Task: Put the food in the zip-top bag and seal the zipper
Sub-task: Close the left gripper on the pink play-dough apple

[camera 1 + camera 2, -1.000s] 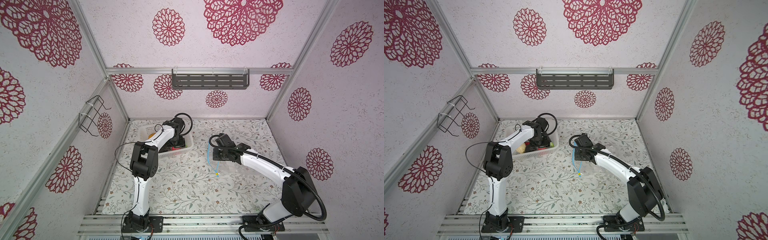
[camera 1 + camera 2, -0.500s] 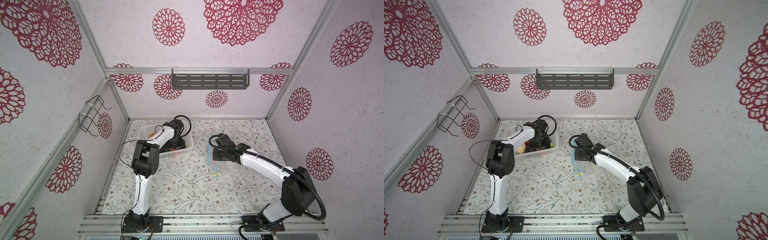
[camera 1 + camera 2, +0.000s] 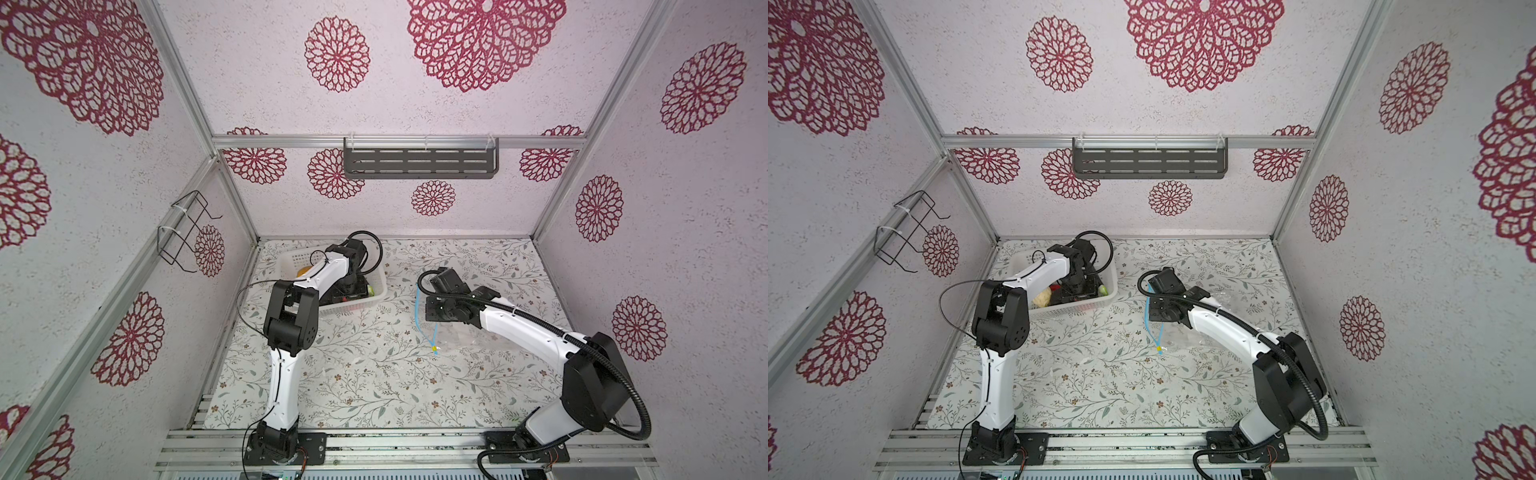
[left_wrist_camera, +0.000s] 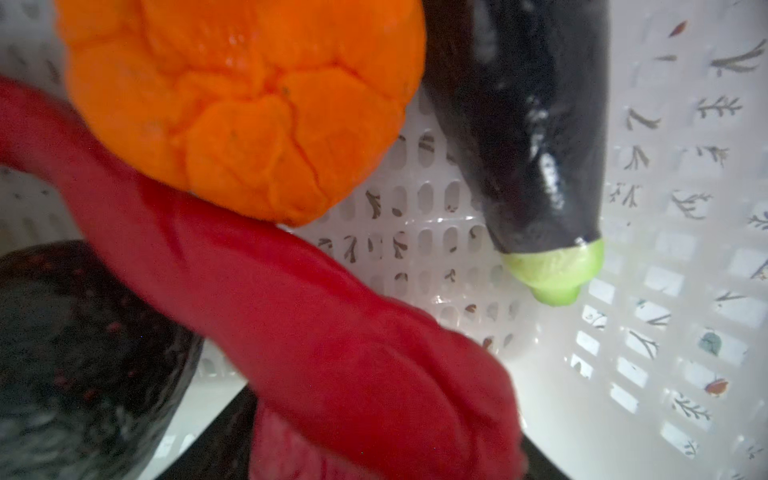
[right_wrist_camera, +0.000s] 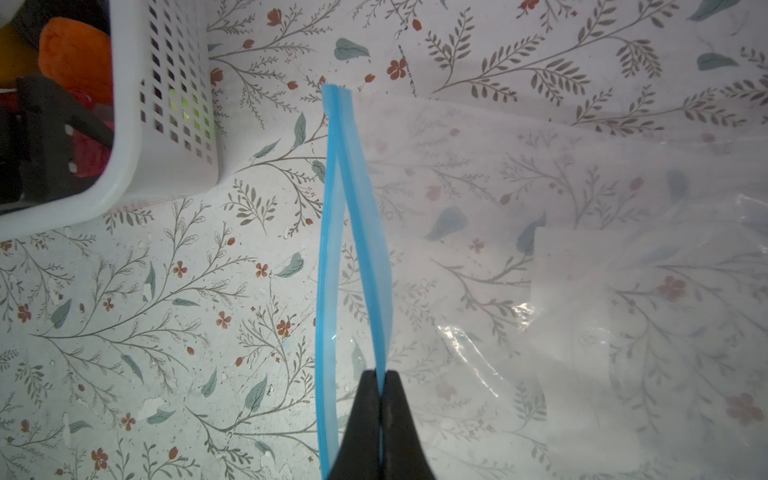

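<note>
In both top views the left arm [image 3: 328, 276] had edged deeper into the white basket [image 3: 376, 293] at the table's far left corner, with the left gripper [image 3: 351, 286] low among the toys. The zip-top bag [image 3: 465, 338] lay right of centre, unmoved and empty.

In the left wrist view the red chilli [image 4: 291, 316] loomed closest, beside a peeled orange [image 4: 245, 112], an aubergine [image 4: 532, 124] and a black lump [image 4: 75, 353]. The jaws were still spread but closing, not yet gripping.

In the right wrist view the right gripper [image 5: 380, 390] was pressed together on one lip of the zipper [image 5: 370, 249], holding the mouth parted. We judged a first pick imminent.
</note>
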